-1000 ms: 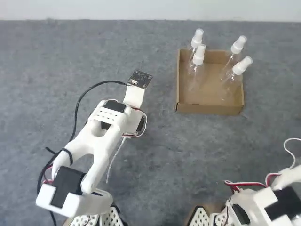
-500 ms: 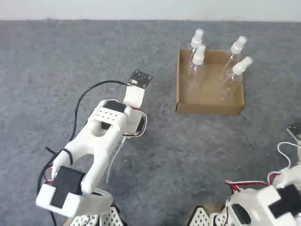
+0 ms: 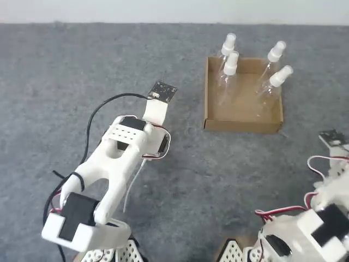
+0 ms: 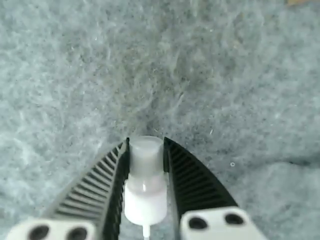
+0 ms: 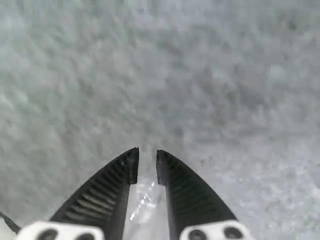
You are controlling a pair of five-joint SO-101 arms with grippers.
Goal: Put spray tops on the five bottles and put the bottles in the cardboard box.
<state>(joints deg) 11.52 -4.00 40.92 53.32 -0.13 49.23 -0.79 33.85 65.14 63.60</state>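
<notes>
In the last sec we saw the right arm (image 3: 327,185) lower at near right, right claw (image 5: 146,152) clamped on a clear bottle (image 5: 142,202), while the left claw (image 4: 146,142) stayed clamped on the spray top (image 4: 145,175), so capping was prob. next.

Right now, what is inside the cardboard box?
Four clear bottles with white spray tops stand inside the cardboard box. Its near wall covers the floor just behind it, and the bottles' clear bases are hard to make out.
</notes>
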